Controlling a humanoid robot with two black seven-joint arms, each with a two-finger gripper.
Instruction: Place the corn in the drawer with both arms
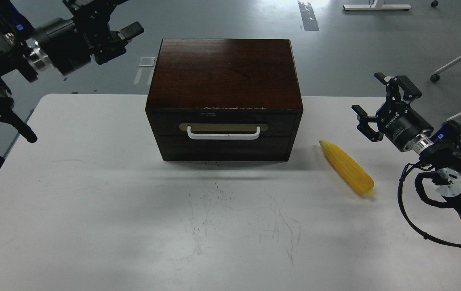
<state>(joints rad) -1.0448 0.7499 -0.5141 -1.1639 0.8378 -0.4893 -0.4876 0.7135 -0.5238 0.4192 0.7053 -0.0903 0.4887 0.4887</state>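
The yellow corn (347, 167) lies on the white table to the right of the dark wooden box (224, 72), tapered end toward the box. The drawer (223, 123) is shut, its white bar handle (224, 133) facing me. My right gripper (384, 106) is open and empty, hovering up and to the right of the corn. My left gripper (111, 20) is open and empty, raised high at the top left, partly cut off by the view's edge, left of the box's back corner.
The white table (93, 202) spreads in front of the box. Its left edge runs near my left arm. Chair legs (452, 64) and a white object stand on the grey floor at the far right.
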